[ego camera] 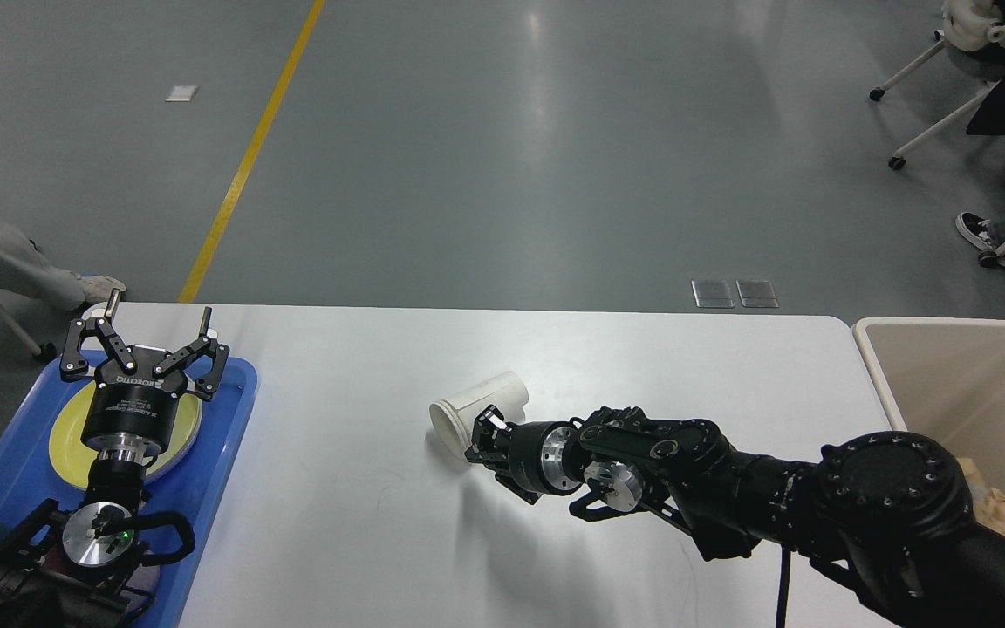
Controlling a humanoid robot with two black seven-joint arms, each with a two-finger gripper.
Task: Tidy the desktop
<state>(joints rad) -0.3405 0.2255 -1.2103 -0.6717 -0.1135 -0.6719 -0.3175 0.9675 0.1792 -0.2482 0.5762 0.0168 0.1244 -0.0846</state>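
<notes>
My right gripper touches the tipped paper cup on the table; grip unclear. Light, crushable; take it gently mid-wall.

- The desktop is smooth white laminate with a soft sheen.
- A white cup looks like matt paper.
- The tray is glossy blue plastic.
- A yellow plate looks smooth and slightly shiny.
- The bin is matt beige plastic, with crumpled paper inside.
- Both arms are matt black with polished metal joints.
- The floor is smooth, grey and reflective.
</notes>
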